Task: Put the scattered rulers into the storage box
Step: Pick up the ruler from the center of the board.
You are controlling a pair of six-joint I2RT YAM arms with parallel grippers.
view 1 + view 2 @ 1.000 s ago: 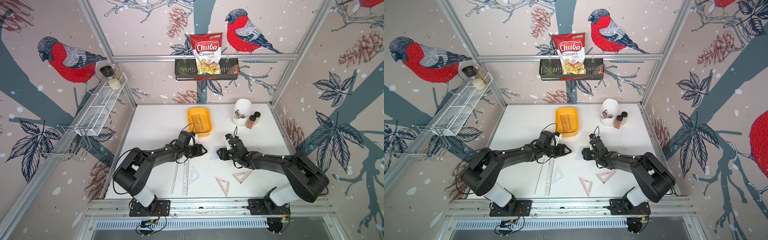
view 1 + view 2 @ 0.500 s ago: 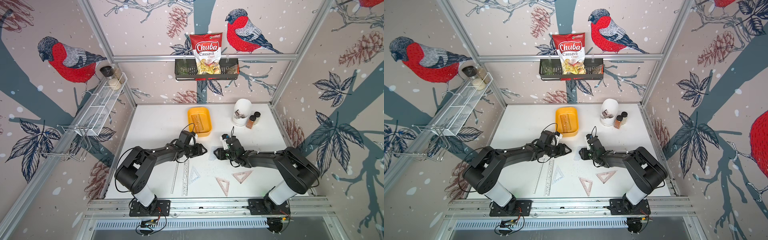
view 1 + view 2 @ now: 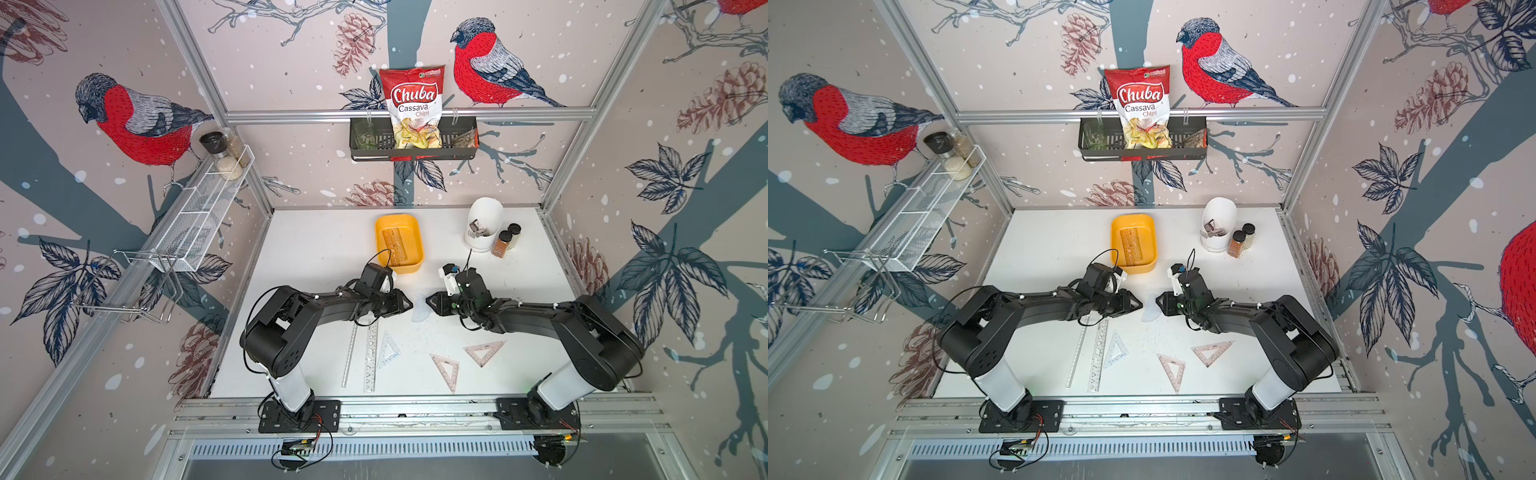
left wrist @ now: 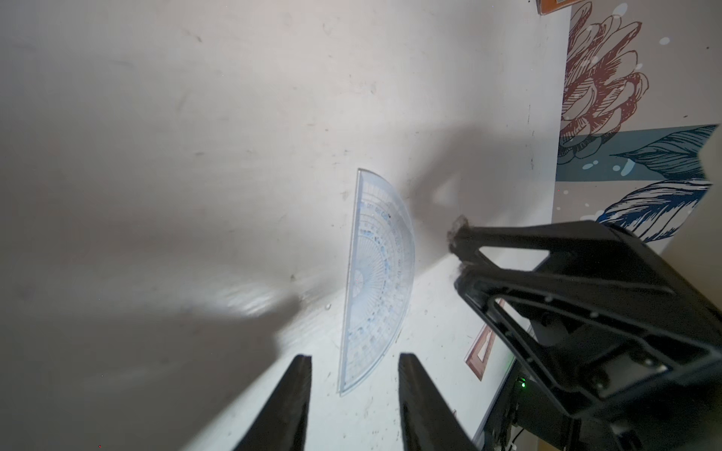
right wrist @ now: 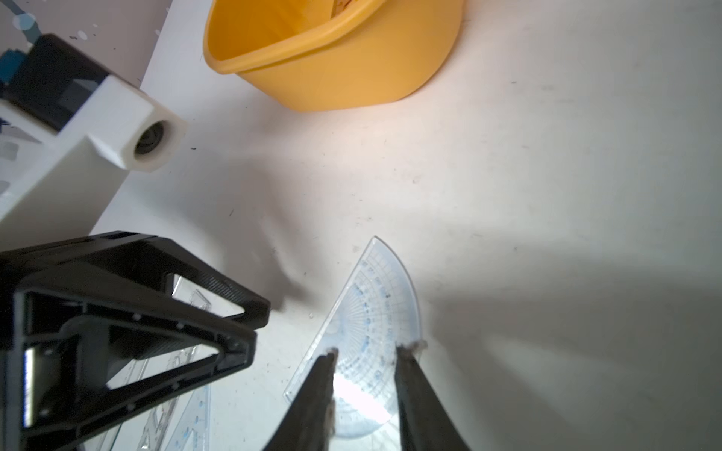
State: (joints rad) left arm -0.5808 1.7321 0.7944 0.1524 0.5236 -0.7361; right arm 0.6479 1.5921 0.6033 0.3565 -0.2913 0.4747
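A pale blue half-round protractor (image 3: 420,311) (image 3: 1150,309) lies flat on the white table between both grippers. My left gripper (image 3: 409,305) (image 4: 355,357) is open, its tips just short of the protractor (image 4: 377,273). My right gripper (image 3: 430,301) (image 5: 367,349) faces it, open, with its fingers over the protractor (image 5: 371,304). Behind them, the yellow storage box (image 3: 379,237) (image 5: 344,78) holds a stencil ruler (image 3: 397,247). Near the front lie a clear straight ruler (image 3: 350,357), a stencil ruler (image 3: 371,357), a pale blue triangle (image 3: 388,351) and two pinkish triangles (image 3: 446,370) (image 3: 484,351).
A white pot (image 3: 484,226) and two spice jars (image 3: 503,243) stand at the back right. A black basket (image 3: 465,151) with a chips bag hangs on the back wall. A white wire shelf (image 3: 199,220) runs along the left wall.
Both grippers' jaws have narrowed. The right gripper has slid a little to the left over the protractor. The left gripper has stayed in place.
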